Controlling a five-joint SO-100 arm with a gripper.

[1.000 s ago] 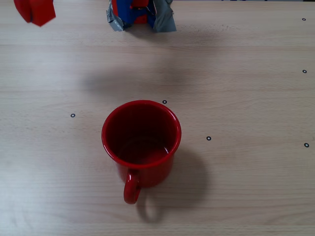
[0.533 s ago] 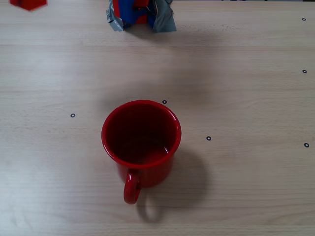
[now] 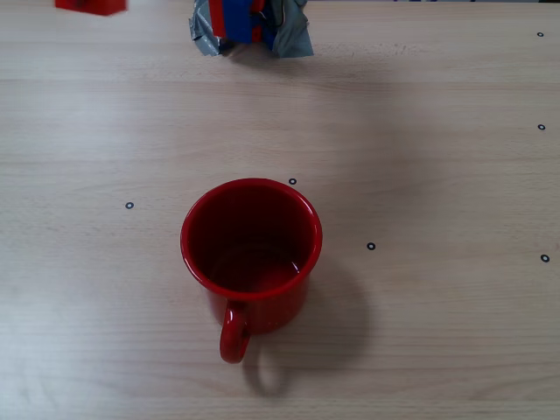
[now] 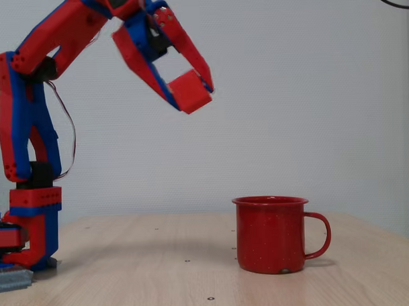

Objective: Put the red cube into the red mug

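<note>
Closest to where I stand, the red mug (image 4: 272, 234) sits upright on the pale wooden table (image 4: 128, 276), handle out to the right in this side-on fixed view; from overhead the same mug (image 3: 251, 254) shows a glossy red inside with nothing in it, its loop handle toward the lower edge of that picture. It looks like enamelled metal: stiff, fairly weighty, slick on the rim, so I would guess it stays put if something small drops into it. The tabletop is flat, light-grained wood dotted with tiny dark ring marks (image 3: 371, 246), and otherwise bare around the mug. Farther back and high above the table, the gripper (image 4: 189, 92) has its two long red fingers closed on the red cube (image 4: 191, 90), well to the left of the mug and far above its rim. The cube seems light, hard and matte, pinched on opposite flat faces, which strikes me as the sensible hold for so small a block; a tilted grip could let it twist out. Beyond that stands the red-and-blue arm (image 4: 29, 125), its base taped down at the table's far edge (image 3: 252, 26). Behind everything is a plain white wall (image 4: 310, 89).
</note>
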